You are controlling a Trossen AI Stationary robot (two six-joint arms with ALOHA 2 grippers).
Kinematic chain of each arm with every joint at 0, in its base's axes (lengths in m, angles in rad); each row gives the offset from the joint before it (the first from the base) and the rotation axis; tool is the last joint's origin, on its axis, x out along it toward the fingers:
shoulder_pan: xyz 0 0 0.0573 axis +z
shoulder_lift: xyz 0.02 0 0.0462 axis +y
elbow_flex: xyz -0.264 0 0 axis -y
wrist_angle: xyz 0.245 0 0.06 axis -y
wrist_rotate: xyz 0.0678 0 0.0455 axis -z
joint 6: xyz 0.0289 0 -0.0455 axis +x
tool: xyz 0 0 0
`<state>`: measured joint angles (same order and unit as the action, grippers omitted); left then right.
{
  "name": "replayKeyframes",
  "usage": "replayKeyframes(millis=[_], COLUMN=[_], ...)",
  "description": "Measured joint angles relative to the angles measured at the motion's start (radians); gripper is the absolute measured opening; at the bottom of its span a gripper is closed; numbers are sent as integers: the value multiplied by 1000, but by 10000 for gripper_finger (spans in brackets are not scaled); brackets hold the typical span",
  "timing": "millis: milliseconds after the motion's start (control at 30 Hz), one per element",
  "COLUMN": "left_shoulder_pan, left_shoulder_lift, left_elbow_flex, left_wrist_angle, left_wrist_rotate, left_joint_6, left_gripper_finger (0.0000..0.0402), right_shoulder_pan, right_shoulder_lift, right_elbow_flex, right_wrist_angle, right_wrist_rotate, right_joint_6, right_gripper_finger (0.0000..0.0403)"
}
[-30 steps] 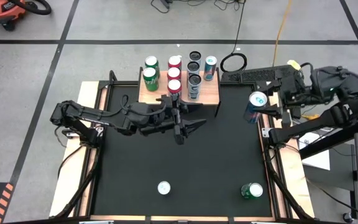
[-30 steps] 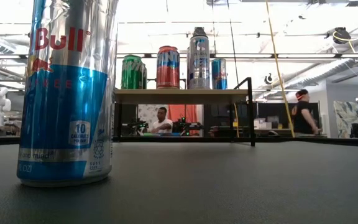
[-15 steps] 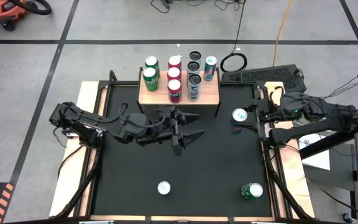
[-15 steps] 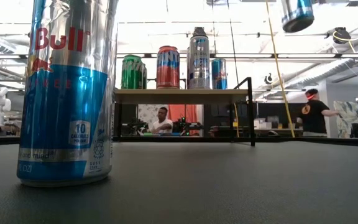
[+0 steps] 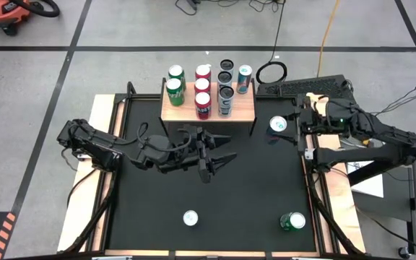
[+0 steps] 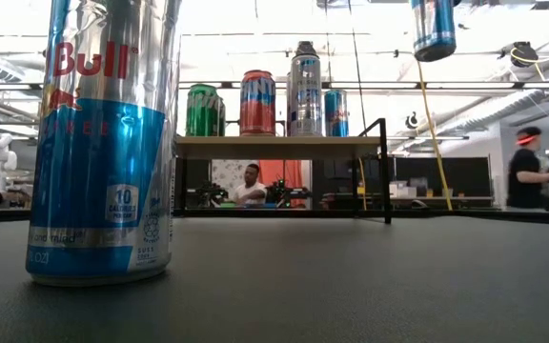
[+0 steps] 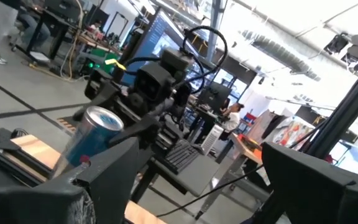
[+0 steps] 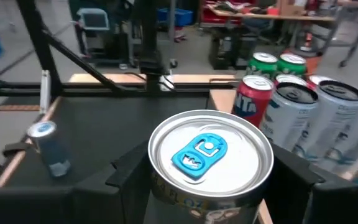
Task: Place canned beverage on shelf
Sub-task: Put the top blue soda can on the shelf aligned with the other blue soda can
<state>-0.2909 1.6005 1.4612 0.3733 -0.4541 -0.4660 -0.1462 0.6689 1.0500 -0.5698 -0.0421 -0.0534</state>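
Note:
My right gripper (image 5: 286,128) is shut on a blue and silver beverage can (image 5: 278,126) in the air over the table's right side, level with the shelf's front. The can also shows high up in the low view (image 6: 434,27). The shelf (image 5: 245,110), a light-wood board on black legs, stands at the table's far edge. Several cans (image 5: 202,90) stand upright on it by their bases. My left gripper (image 5: 219,155) hovers open over the table's middle, just in front of the shelf, with nothing between its fingers. My right gripper pinches the can's side wall (image 8: 166,200) between its two fingers, just below the top rim. The fingers (image 8: 126,177) come in about level from the table's right. The can is upright, tab up, lifted well clear of the table.
A tall blue and silver can (image 5: 190,217) stands near the table's front edge, close before the low camera (image 6: 103,143). A green can (image 5: 292,221) stands at the front right. Bare black table (image 5: 251,188) lies between them and the shelf. People move in the room beyond.
My right gripper has come down with the can and drawn it a little toward the table's left, away from the far right corner; the can has stayed upright. My left gripper has swung slightly toward the near edge, still open.

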Motion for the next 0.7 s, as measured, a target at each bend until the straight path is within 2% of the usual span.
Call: replayKeyframes(millis=[200, 400, 700], left_shoulder_pan=[-2, -2, -2], left_shoulder_lift=[0, 0, 0], left_elbow_flex=[0, 0, 0], left_wrist_angle=[-1, -21, -28], left_wrist_rotate=[0, 0, 0], left_joint_6=[0, 1, 2], left_gripper_finger=[342, 342, 342], right_shoulder_pan=[-113, -218, -461], right_shoulder_lift=[21, 81, 214], right_elbow_flex=[2, 2, 23], right_wrist_angle=[66, 136, 238], right_wrist_rotate=[-212, -276, -524], right_joint_6=[21, -19, -67], right_gripper_finger=[224, 224, 224])
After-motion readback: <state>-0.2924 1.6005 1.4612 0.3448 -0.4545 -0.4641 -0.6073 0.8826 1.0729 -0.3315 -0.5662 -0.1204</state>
